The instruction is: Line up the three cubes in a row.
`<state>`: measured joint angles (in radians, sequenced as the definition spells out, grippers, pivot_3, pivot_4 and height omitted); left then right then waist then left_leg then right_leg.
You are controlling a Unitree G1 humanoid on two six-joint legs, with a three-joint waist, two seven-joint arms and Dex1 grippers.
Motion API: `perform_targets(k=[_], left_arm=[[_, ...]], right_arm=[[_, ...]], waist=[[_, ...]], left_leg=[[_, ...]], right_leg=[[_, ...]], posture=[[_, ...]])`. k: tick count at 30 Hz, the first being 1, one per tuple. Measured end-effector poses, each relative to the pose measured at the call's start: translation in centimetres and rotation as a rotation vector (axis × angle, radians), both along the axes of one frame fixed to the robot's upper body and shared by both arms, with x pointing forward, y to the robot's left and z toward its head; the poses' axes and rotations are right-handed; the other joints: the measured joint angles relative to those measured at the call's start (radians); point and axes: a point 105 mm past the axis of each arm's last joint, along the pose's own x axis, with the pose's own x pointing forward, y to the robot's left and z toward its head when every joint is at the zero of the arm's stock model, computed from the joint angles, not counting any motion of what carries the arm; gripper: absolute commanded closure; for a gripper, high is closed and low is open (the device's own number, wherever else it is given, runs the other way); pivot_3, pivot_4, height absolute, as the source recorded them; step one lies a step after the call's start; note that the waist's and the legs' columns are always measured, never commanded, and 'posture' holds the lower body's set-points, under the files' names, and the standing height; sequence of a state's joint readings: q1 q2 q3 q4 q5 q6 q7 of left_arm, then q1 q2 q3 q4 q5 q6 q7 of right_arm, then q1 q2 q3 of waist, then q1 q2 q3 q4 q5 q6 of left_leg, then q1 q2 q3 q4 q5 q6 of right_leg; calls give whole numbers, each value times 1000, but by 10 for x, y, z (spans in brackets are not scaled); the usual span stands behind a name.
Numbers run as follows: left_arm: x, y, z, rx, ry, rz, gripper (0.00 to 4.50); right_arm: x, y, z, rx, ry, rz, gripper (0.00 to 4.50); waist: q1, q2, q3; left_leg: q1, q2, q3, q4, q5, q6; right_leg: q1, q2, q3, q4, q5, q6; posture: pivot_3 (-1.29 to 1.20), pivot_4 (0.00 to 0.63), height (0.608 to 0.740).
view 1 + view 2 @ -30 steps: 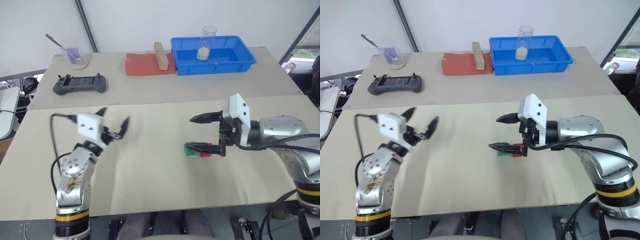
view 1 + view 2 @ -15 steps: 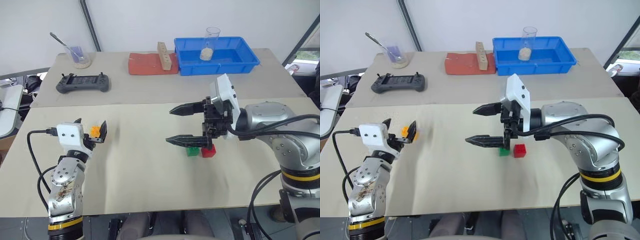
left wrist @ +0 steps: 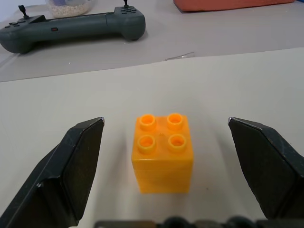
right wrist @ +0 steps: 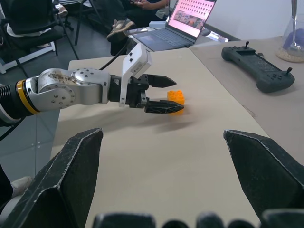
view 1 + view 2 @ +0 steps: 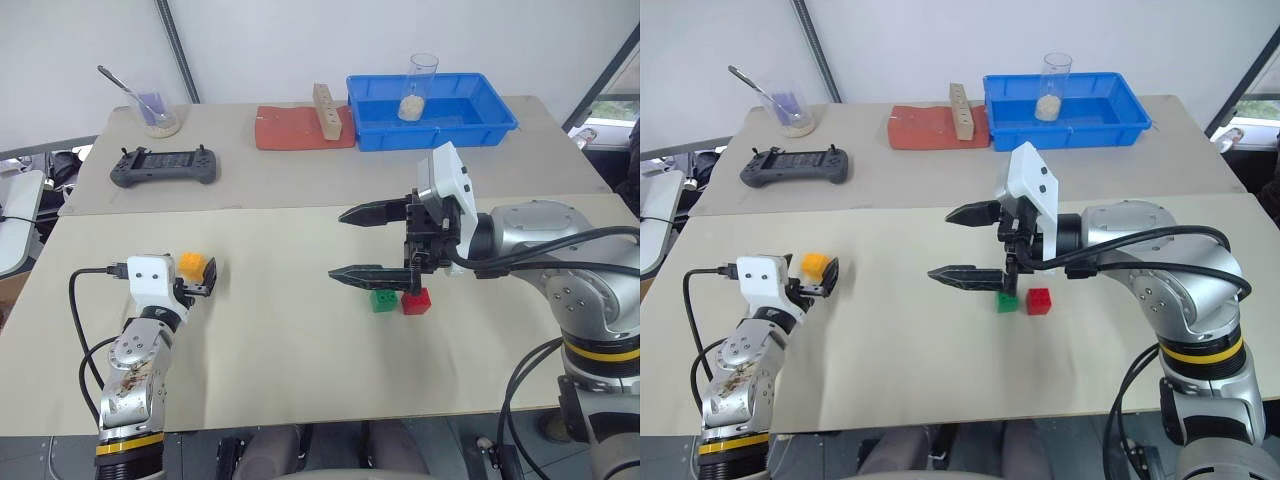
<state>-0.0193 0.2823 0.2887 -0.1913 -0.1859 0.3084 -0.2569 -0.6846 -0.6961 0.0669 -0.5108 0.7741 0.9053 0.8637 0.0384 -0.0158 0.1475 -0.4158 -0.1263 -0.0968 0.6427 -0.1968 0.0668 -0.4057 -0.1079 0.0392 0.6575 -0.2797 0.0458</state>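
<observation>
The yellow-orange cube (image 3: 164, 152) stands on the near left of the tan table, between the fingers of my left gripper (image 5: 192, 276). That gripper is open and low over the table, with a gap to the cube on each side. The green cube (image 5: 382, 300) and the red cube (image 5: 417, 301) sit side by side, with a small gap between them, near the table's middle. My right gripper (image 5: 336, 244) hovers open just above and to the left of the green cube, pointing left, holding nothing. In the right wrist view the left gripper (image 4: 173, 95) also straddles the yellow-orange cube (image 4: 176, 96).
On the far table lie a black game controller (image 5: 160, 165), a cup with a spoon (image 5: 155, 112), a red pad (image 5: 290, 130) with a tall wooden block (image 5: 324, 108), and a blue tray (image 5: 500, 115) holding a glass (image 5: 422, 85). A laptop (image 4: 187, 16) stands beyond the table.
My left gripper has sunk to the table and now straddles the yellow-orange cube. The right gripper has lifted off the green and red cubes and moved left, uncovering them.
</observation>
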Motion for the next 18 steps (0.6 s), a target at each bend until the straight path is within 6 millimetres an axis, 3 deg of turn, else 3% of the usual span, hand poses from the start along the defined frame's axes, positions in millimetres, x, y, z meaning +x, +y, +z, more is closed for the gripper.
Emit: perform_targets(k=[1,6,13,15,18], left_arm=[[0,1,-3,-2,8,3,830],[0,5,-12,-4,40,9,3214],[4,4,-10,44,33,-33,3199],[8,-7,-6,99,36,-124,3199],[13,-43,10,99,4,-361,3199]], right_arm=[[0,0,0,0,0,-1,0],[0,0,0,1,-1,-3,0],[0,0,1,8,-2,-13,0],[1,-4,1,-4,-6,-26,0],[1,-15,-6,-32,9,-66,0]], waist=[[0,0,0],[0,0,0],[1,0,0],[3,0,0],[7,0,0]], left_leg=[[0,0,0,0,0,0],[0,0,0,0,0,0],[0,0,0,0,0,0],[0,0,0,0,0,0],[0,0,0,0,-4,-7]], right_leg=[[0,0,0,0,0,0],[0,0,0,0,0,0],[0,0,0,0,0,0],[-1,-1,0,-1,0,0],[-1,-2,-1,-2,0,0]], posture=[[0,150,740],[0,150,740],[0,150,740],[0,150,740],[0,150,740]])
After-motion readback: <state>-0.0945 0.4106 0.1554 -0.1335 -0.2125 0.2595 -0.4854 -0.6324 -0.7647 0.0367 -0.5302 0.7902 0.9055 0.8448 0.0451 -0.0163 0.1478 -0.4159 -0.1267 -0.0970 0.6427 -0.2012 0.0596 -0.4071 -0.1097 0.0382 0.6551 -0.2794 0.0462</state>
